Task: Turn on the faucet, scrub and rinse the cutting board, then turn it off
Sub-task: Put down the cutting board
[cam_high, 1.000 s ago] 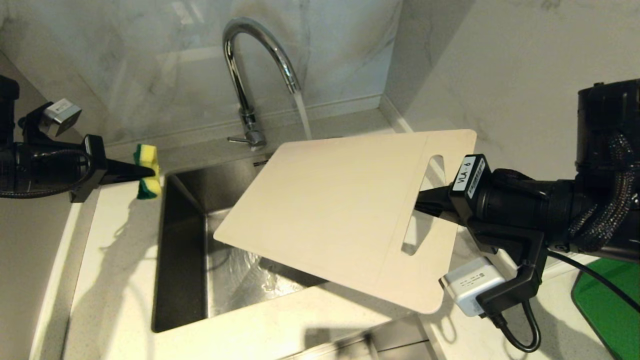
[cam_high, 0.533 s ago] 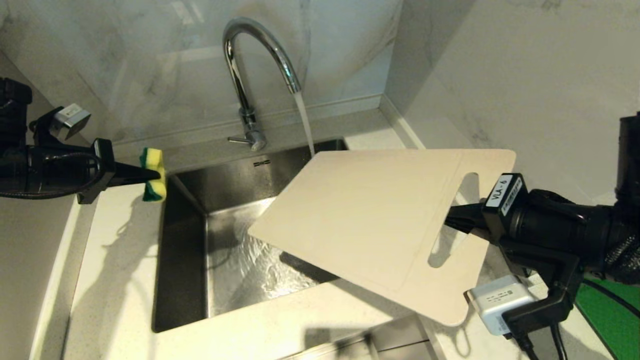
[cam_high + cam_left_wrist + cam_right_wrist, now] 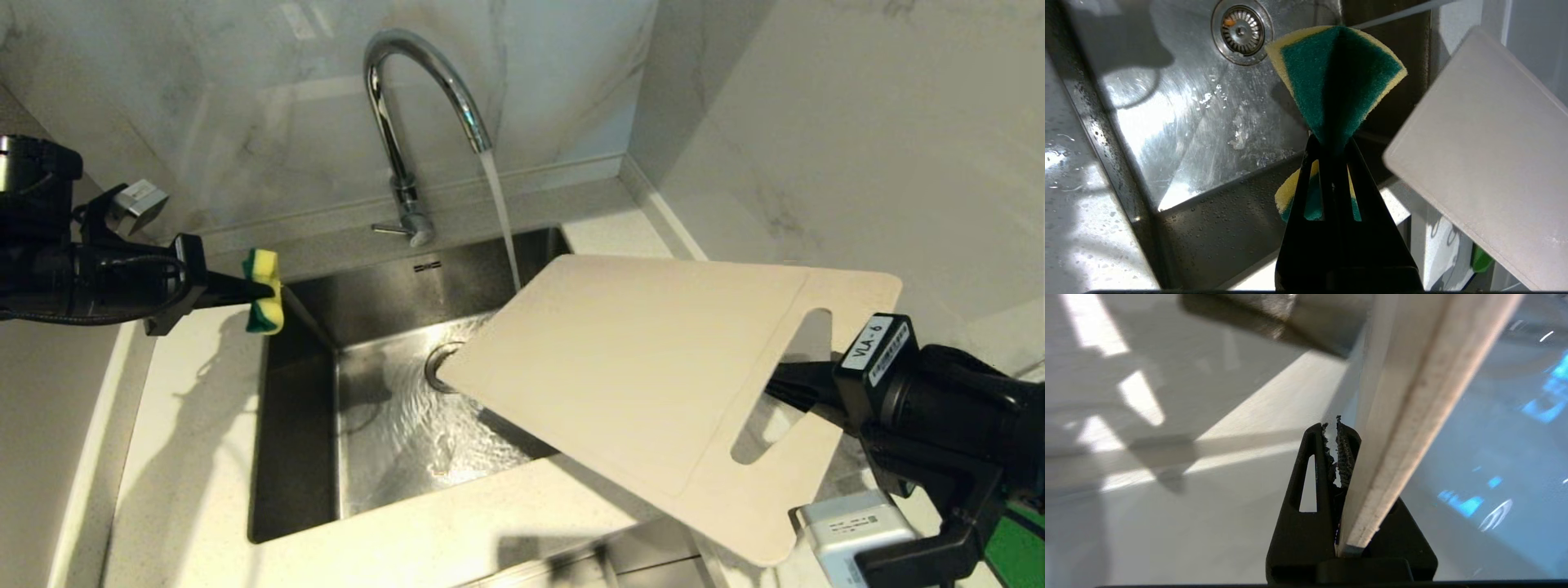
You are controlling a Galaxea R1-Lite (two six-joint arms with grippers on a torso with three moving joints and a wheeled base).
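The chrome faucet (image 3: 416, 106) runs, and its stream (image 3: 500, 220) drops into the sink right behind the far left corner of the cutting board (image 3: 653, 376). This cream board hangs tilted over the sink's right side. My right gripper (image 3: 788, 388) is shut on it at the slot handle; the board's edge (image 3: 1412, 408) sits deep in the right gripper (image 3: 1332, 426). At the sink's left rim my left gripper (image 3: 260, 291) is shut on a yellow-green sponge (image 3: 265, 290). From the left wrist, the folded sponge (image 3: 1339, 77) sticks out past the left gripper (image 3: 1331, 143), with the board (image 3: 1486, 163) a short way beyond.
The steel sink (image 3: 298, 425) has water swirling round its drain (image 3: 1241, 28). White counter (image 3: 188, 457) surrounds it. Marble walls (image 3: 816, 122) close in behind and on the right. A green flat object (image 3: 1020, 555) lies at the front right corner.
My right gripper has carried the board to the right and nearer, uncovering the drain. My left gripper with the sponge has edged right and down toward the sink rim.
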